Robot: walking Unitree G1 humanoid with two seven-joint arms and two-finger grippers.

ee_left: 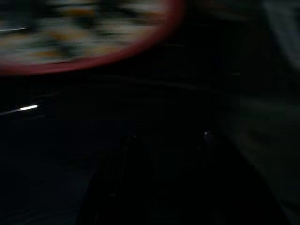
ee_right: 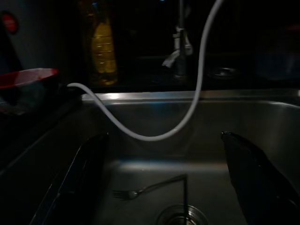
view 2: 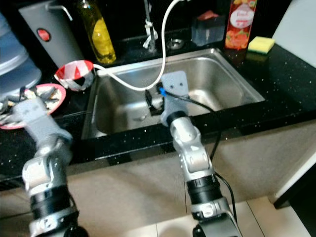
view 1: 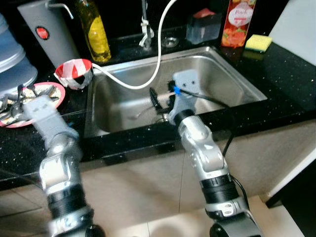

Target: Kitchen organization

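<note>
**Right gripper spread over a fork in the sink**

The right gripper [ee_right: 161, 183] hovers over the rectangular stainless steel sink [view 1: 232, 79], its two black fingers [ee_right: 82, 180] set wide apart with nothing between them. On the sink floor, framed by those fingers, lies a silver metal fork [ee_right: 150, 188], untouched, its handle running toward the round drain [ee_right: 183, 216] at the basin's 6 o'clock edge.

A white flexible hose [view 1: 157, 59] loops from the tap [view 1: 144, 24] at the sink's 12 o'clock, sags across the basin and ends at about 10 o'clock beside a red, white and black patterned bowl [view 1: 74, 72] on the black speckled countertop [view 1: 291, 84].

The left gripper [view 1: 17, 106] is low over the countertop beside a round pink-rimmed plate [view 1: 55, 90] heaped with metal cutlery [view 1: 12, 109], at the sink's 9 o'clock (its wrist view is too dark and blurred to tell how its fingers stand).

Behind the sink stand a tall yellow oil bottle [view 1: 96, 32] at 11 o'clock, a red juice carton [view 1: 238, 22] and a yellow sponge [view 1: 258, 43] toward 1 o'clock.
</note>
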